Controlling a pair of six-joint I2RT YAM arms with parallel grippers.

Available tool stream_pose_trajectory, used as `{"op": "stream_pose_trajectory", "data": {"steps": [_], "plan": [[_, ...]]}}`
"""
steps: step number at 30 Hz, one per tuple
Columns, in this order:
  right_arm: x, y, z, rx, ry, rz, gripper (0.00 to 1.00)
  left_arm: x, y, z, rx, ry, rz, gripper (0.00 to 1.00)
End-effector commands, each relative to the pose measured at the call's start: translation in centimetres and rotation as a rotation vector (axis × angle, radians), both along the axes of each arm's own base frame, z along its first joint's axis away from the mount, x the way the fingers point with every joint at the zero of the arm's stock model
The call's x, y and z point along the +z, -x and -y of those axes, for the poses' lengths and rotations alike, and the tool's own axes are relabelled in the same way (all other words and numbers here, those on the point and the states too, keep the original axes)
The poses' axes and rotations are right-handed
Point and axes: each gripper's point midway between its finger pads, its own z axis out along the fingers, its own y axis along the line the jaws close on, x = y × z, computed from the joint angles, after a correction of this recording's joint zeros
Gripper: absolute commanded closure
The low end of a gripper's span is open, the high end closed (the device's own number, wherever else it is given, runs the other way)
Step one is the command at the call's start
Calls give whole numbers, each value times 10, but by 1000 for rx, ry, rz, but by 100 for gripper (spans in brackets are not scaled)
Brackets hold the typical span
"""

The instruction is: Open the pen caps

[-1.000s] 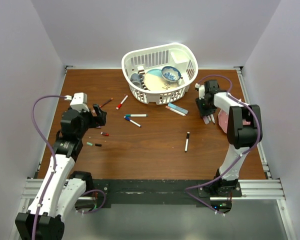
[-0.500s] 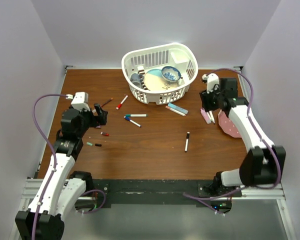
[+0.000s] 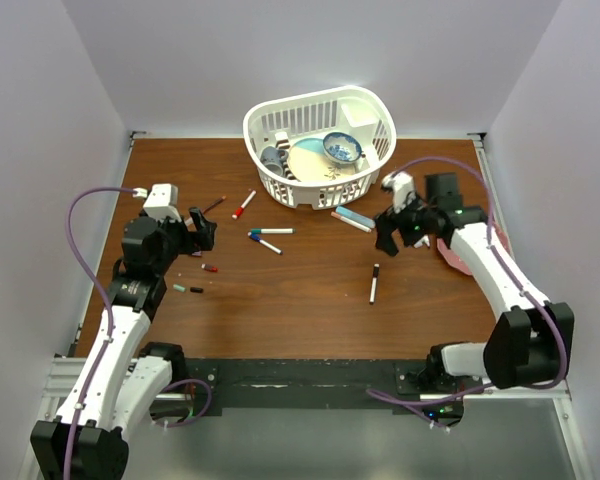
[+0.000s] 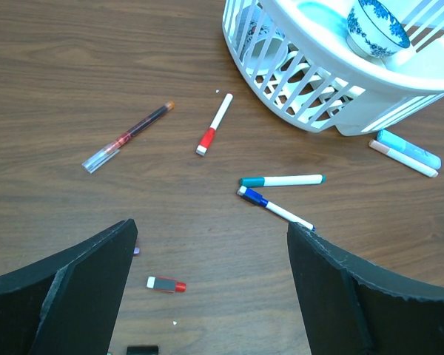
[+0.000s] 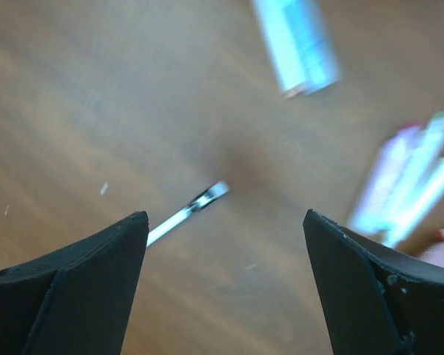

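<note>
Looking down from the top camera, the left end effector [image 3: 199,232] hovers over the left part of the brown counter [image 3: 310,320] with its fingers spread wide and nothing between them. Its wrist camera shows the same, with just a small red cap on the wood in the gap. The pen caps are mostly on that side: a loose red cap [image 4: 167,285] lies on the wood just below the left fingers, and a black cap [image 3: 196,290] and a green cap [image 3: 179,288] sit side by side a bit nearer the arm bases. Further out, three white markers have their caps on: a red-capped marker [image 4: 213,133] near the white basket [image 3: 320,190], plus a teal-capped marker [image 4: 281,180] and a blue-capped marker [image 4: 272,208] whose capped ends nearly touch. A see-through reddish pen [image 4: 128,136] lies off to the left of those. The right end effector [image 3: 388,230] is over the right side, near a pale blue item [image 3: 356,216], also spread open and holding nothing. Its wrist view is blurry, but I can make out a thin marker [image 5: 185,214] on the wood by one finger. A black-capped marker [image 3: 374,284] lies alone mid-counter, not far from that end effector. The basket holds a blue patterned bowl [image 4: 376,28].
</note>
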Motion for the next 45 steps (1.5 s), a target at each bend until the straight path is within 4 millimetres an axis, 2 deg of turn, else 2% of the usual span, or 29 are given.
{"op": "stream_pose_trajectory", "data": {"steps": [1,3,6,10,17,22,26,29,33,34,35,39,41,44,45], "plan": [[-37,42,-16,51,181,-137,16,14,-5,0,-10,-11,59,12],[-50,53,-12,47,234,-227,26,13,-5,0,-9,-11,56,12],[-69,56,-7,27,293,-303,30,12,-5,0,-9,-12,54,12],[-87,65,-10,38,342,-351,30,12,-5,-1,-4,-13,54,12],[-99,66,-24,72,366,-397,30,12,-5,-1,-9,-11,51,12],[-119,70,-31,103,419,-468,31,11,-5,-1,-7,-12,50,12],[-124,74,-38,139,453,-463,31,11,-5,-1,-6,-12,50,12],[-127,76,-45,197,507,-426,38,10,-5,0,-12,-11,48,12],[-132,81,-57,274,547,-415,56,11,-5,2,-22,-8,50,12],[-133,84,-62,299,544,-420,67,11,-5,3,-27,-4,49,12],[-134,85,-64,313,549,-422,72,10,-5,4,-32,-4,46,12],[-139,80,-68,332,575,-395,88,9,-5,10,-61,12,44,11],[-139,76,-69,329,571,-379,100,11,-4,18,-95,42,47,11],[-133,69,-77,332,533,-334,100,13,2,45,-217,168,60,11],[-130,69,-81,338,517,-324,100,6,11,62,-303,234,44,10]]}}
